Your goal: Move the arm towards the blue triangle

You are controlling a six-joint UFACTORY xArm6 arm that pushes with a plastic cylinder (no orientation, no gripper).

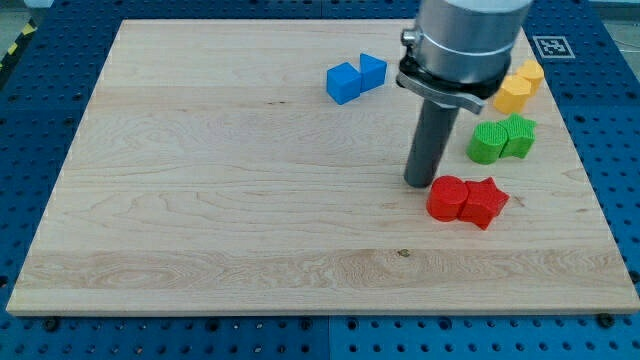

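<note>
Two blue blocks lie together near the view's top centre: a cube-like blue block (342, 83) and, touching it on the right, a smaller blue block (373, 71) that looks like the triangle. My tip (419, 182) rests on the board below and to the right of them, well apart from both. It stands just left of the red blocks, close to the red cylinder (446, 198).
A red star-like block (484, 203) touches the red cylinder. Two green blocks (502, 139) lie at the right, two yellow blocks (519, 86) above them, partly hidden by the arm. The wooden board (200, 200) ends in blue pegboard all round.
</note>
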